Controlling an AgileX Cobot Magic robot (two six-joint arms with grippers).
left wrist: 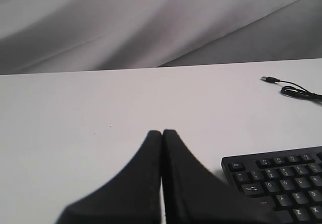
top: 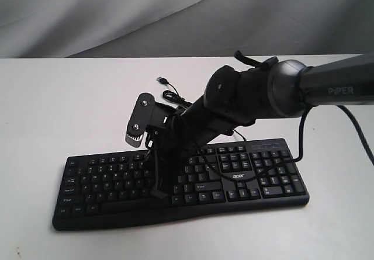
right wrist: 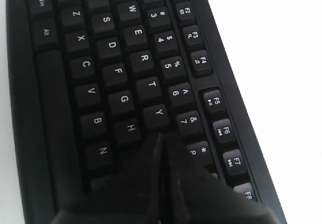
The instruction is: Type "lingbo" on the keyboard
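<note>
The black keyboard [top: 111,216] with white legends and an "acer" logo [top: 239,176] lies across the white table [top: 70,108]. My right arm reaches in over it from the right. The right gripper [top: 159,193] is shut, pointing down, with its tips on the middle letter keys. In the right wrist view the shut right gripper [right wrist: 162,135] has its tips on the keyboard [right wrist: 110,48] just past the Y and H keys, and it hides the key under them. My left gripper [left wrist: 162,132] is shut and empty above bare table beside the Esc corner of the keyboard [left wrist: 282,183].
The keyboard's thin black cable with its USB plug [top: 165,81] lies coiled on the table behind the keyboard; the USB plug [left wrist: 269,79] also shows in the left wrist view. A grey backdrop [top: 175,14] closes the far side. The right arm's own cable [top: 301,132] hangs over the number pad.
</note>
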